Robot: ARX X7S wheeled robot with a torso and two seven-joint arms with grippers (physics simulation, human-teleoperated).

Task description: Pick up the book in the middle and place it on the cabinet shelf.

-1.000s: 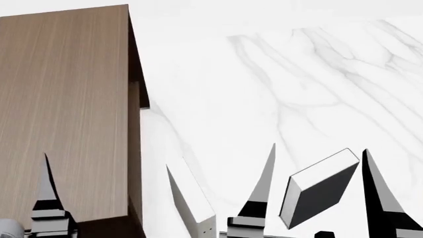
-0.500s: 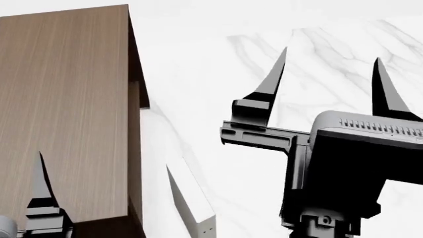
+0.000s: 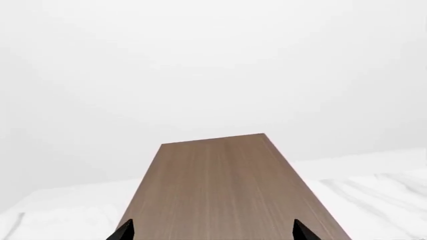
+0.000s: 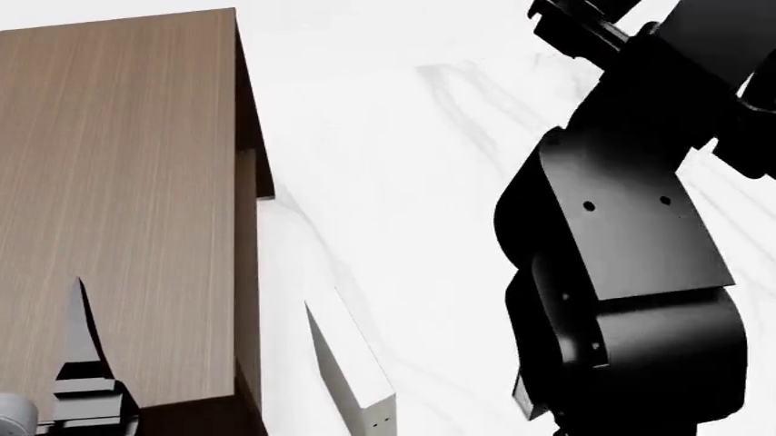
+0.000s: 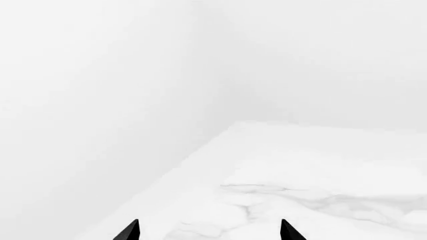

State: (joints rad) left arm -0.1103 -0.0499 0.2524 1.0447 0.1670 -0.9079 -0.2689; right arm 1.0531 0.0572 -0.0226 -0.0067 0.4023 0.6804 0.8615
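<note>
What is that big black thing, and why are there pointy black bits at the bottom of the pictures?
It's a robot with two arms, drawn by a computer. One picture comes from a camera on its head. There the big black thing is its right arm, raised close to the camera. The other two pictures come from cameras near each hand. The pointy bits are finger tips. The left gripper is open over the top of a brown wooden cabinet. The right gripper is open too, holding nothing, above a white marble table. A white book stands on the table beside the cabinet. The dark book it should move can't be clearly seen; the arm may hide it.
</note>
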